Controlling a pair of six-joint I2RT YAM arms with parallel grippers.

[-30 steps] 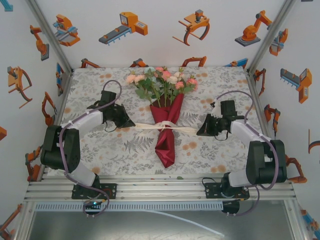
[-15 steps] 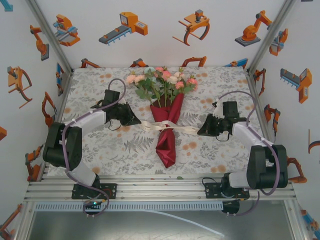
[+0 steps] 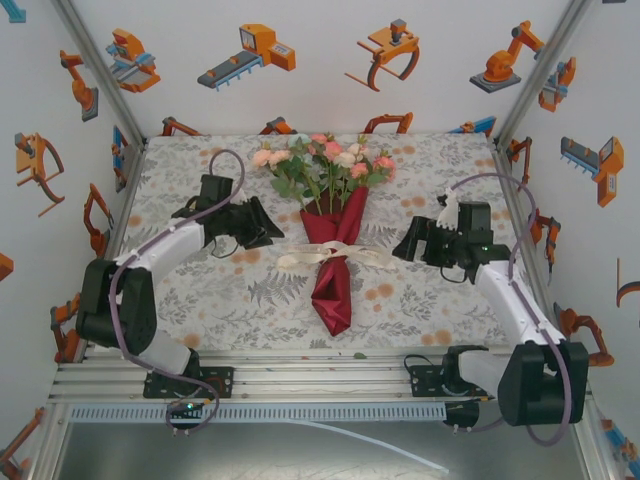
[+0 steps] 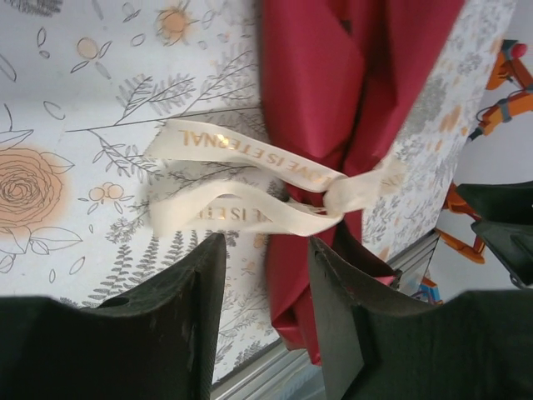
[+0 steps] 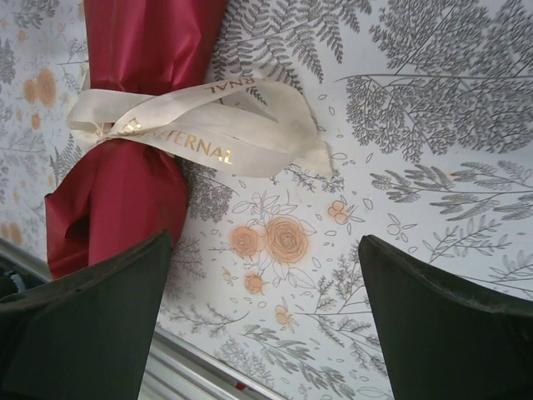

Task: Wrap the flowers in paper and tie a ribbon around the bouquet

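Looking down on the bouquet (image 3: pixel 335 235) lying along the middle of the tabletop (image 3: pixel 200 290), blooms pointing toward the far edge, tapered end pointing toward the near edge. Seeing the flowers (image 3: pixel 325 160) fanning out of the cone close to the far edge, pink, peach and cream heads over green leaves. Finding the paper (image 3: pixel 332 290) wrapping the stems as a dark red cone, pinching in at the waist and flaring again below, folded tip resting short of the near edge. Noting the ribbon (image 3: pixel 335 257) circling that waist and knotting at the front, two cream ends trailing flat on the tabletop, one toward the left edge, one toward the right; reading gold lettering on it in both wrist views. Placing the left gripper (image 3: pixel 272 236) left of the cone, beside the upper part of the paper, jaws standing apart and gripping nothing; seeing its dark fingers (image 4: pixel 166 333) in the left wrist view framing a bare gap, the looping left ribbon end lying just beyond the fingertips without touching them. Placing the right gripper (image 3: pixel 402 250) right of the bouquet, about level with the knot, jaws spreading wide and carrying nothing; seeing in the right wrist view the right ribbon end lying loose on the tabletop beyond the fingertips, apart from both
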